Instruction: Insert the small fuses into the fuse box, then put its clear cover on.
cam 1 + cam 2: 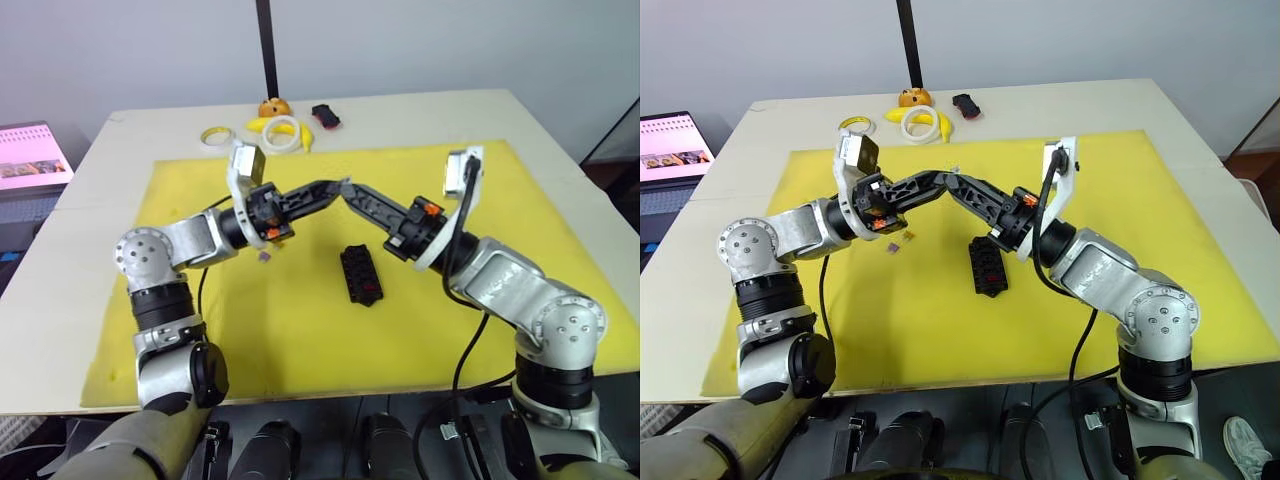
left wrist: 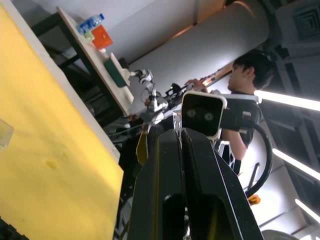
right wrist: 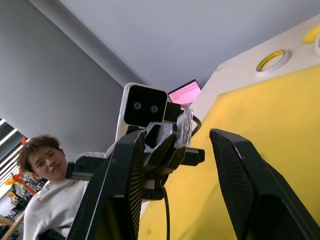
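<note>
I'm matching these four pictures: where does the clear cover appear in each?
Left eye view: clear cover, mid-picture, held by the left gripper.
Right eye view: cover, left of centre.
Left wrist view: cover, centre.
Right wrist view: cover, centre.
Shared landmark: yellow mat.

Pale table (image 1: 560, 140), yellow mat (image 1: 300, 330) (2 tape rings (image 1: 282, 134) nr back)

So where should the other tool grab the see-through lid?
Probably the free end of the clear cover, the bit poking out past the left tool, which pinches its other end. The right tool already faces it head-on with fingers open on either side, so come straight in and close on its flat faces.
</note>
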`<action>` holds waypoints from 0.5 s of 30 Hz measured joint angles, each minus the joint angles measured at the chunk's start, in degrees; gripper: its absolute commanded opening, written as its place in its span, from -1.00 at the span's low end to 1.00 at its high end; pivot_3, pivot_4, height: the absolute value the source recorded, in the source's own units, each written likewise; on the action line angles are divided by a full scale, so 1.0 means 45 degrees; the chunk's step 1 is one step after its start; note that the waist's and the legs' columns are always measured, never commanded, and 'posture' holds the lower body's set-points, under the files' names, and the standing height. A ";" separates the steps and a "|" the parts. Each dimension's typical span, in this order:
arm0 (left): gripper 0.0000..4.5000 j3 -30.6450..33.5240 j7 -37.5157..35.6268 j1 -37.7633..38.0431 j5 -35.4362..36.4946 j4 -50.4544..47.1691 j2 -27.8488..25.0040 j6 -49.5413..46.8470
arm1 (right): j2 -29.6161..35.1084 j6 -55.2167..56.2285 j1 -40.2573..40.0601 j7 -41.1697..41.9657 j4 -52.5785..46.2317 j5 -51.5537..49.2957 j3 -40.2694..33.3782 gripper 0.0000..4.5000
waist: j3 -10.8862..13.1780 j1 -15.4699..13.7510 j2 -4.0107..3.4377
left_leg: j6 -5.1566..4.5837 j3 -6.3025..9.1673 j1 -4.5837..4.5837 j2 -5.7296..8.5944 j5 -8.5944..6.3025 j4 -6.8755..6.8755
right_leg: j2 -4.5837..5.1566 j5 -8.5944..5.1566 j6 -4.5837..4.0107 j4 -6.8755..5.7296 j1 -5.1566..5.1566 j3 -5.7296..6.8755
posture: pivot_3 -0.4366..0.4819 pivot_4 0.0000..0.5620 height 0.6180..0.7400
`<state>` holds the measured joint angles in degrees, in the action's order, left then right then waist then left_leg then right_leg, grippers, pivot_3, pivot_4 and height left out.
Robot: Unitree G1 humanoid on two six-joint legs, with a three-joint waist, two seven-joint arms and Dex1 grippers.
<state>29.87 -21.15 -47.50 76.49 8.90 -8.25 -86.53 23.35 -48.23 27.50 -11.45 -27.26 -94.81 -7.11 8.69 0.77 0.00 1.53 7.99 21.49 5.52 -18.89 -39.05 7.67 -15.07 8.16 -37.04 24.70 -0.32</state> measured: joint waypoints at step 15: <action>-0.71 -0.0936 0.0256 0.0379 0.0950 0.0027 -0.0420 0.0835 | 0.0455 0.0604 -0.0042 -0.0175 -0.0019 -0.0508 0.0126 -1.00 | 0.0000 -0.0003 0.0000 | 0.0000 -0.0002 -0.0001 0.0000 0.0000 0.0001 | -0.0001 0.0000 0.0000 0.0004 0.0000 -0.0003 | -0.05 -0.47 1.00</action>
<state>25.66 -19.99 -45.79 80.76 9.02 -10.14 -82.77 25.40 -45.51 27.30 -12.24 -27.35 -97.09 -6.54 8.69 0.75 0.00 1.53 7.98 21.49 5.52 -18.89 -39.05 7.67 -15.07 8.16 -37.02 24.70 -0.33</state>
